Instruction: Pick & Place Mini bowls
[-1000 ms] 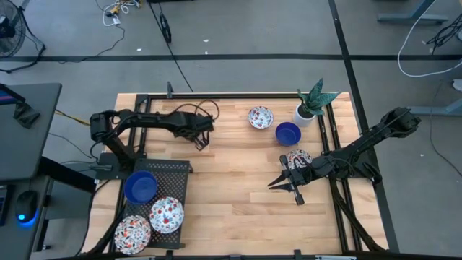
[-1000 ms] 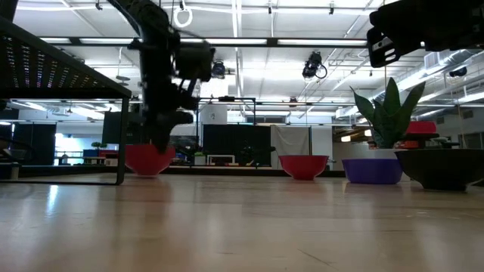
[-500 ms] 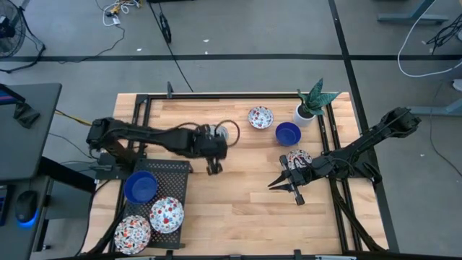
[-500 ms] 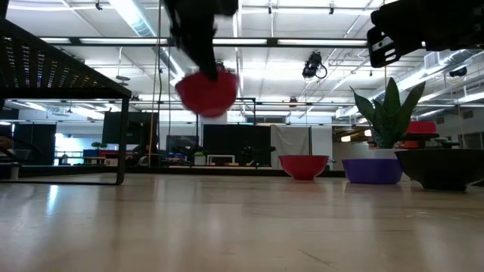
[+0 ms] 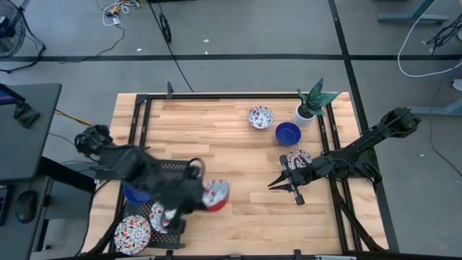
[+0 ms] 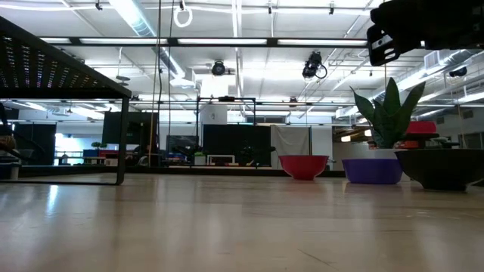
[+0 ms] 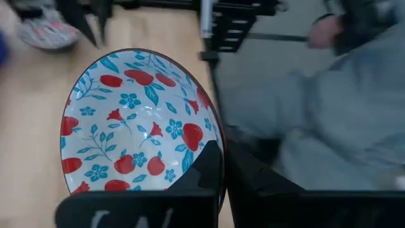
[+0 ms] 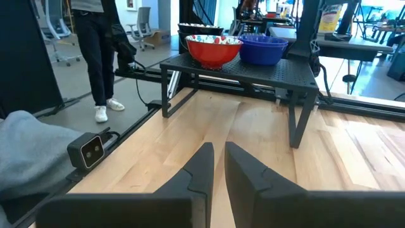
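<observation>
Across the wooden tabletop (image 5: 238, 166) both dark arms reach inward, the left arm from the left edge toward the near left corner and the right arm from the right edge, high over the boards. At that near left corner stands a black perforated rack (image 5: 173, 170) carrying a cobalt blue bowl (image 5: 133, 193) and two floral bowls (image 5: 132, 232), partly covered by the left arm. The left gripper (image 5: 203, 196) sits at the rack's right side, its fingers clamped on the rim of a floral mini bowl (image 7: 136, 123), white inside with red flowers and blue leaves, red on its outside. The right gripper (image 8: 216, 161) hovers near the right edge with its fingers close together, only a narrow gap between them, holding nothing. Toward the far right corner a potted plant (image 5: 312, 101) stands, with a second blue bowl (image 5: 287, 133) and a floral bowl (image 5: 260, 116) just beside it. Another floral bowl (image 5: 299, 157) lies beside the right arm.
</observation>
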